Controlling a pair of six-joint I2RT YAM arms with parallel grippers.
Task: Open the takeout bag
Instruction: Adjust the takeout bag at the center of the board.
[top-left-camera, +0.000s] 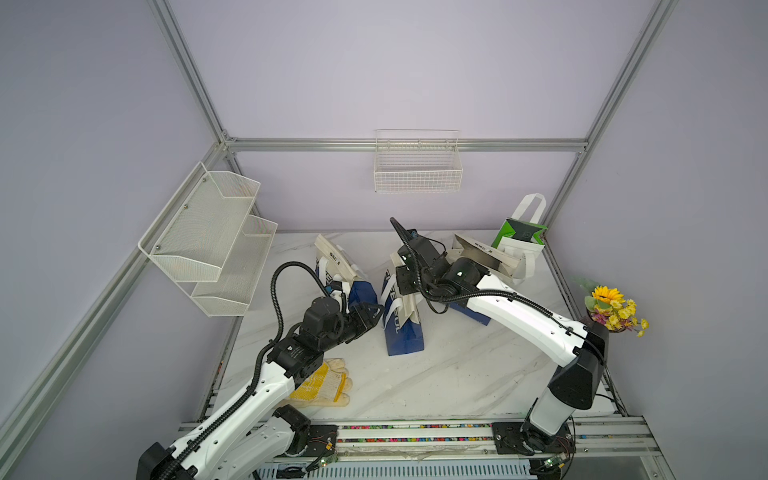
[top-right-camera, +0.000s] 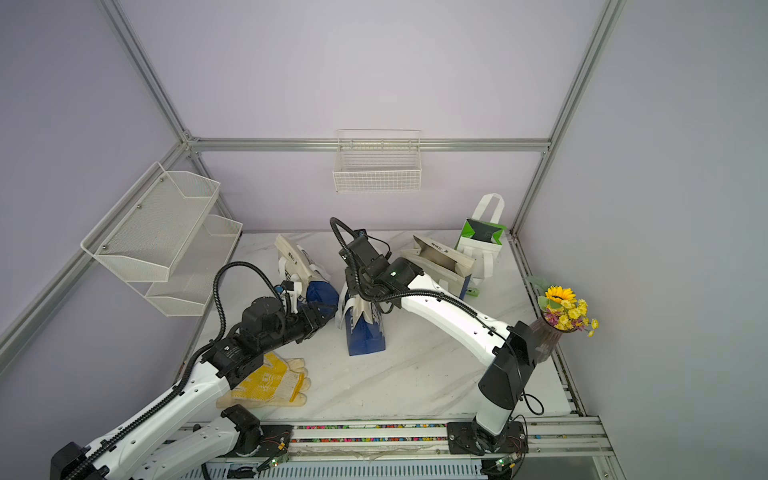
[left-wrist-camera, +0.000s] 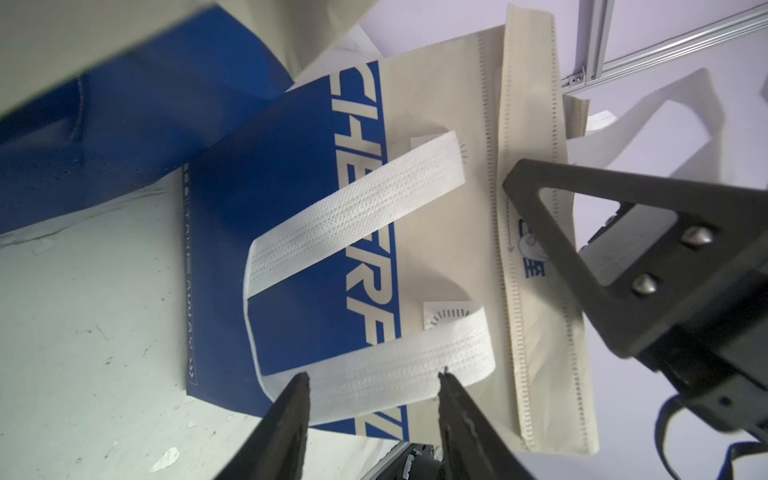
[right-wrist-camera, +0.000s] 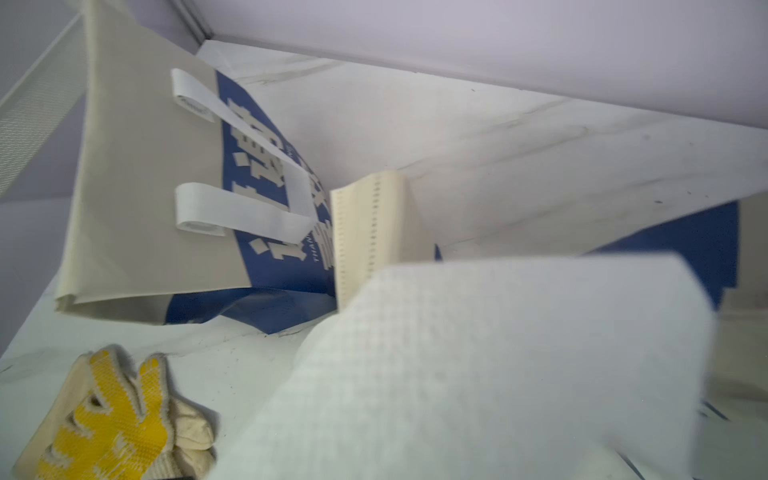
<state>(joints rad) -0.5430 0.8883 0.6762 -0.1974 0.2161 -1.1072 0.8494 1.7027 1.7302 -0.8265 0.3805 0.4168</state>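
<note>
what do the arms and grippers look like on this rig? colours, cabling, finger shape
The left arm and right arm have white link shells, black joint housings, black bases. A black corrugated cable conduit runs along each, looping free near the wrist. The left gripper and right gripper are matte black; the right one's finger is an open triangular frame held by two round-head screws.

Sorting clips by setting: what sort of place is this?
Probably a robot lab test cell: aluminium frame, plain lilac walls, takeout bags and a flower vase staged on a marble-look table.
</note>
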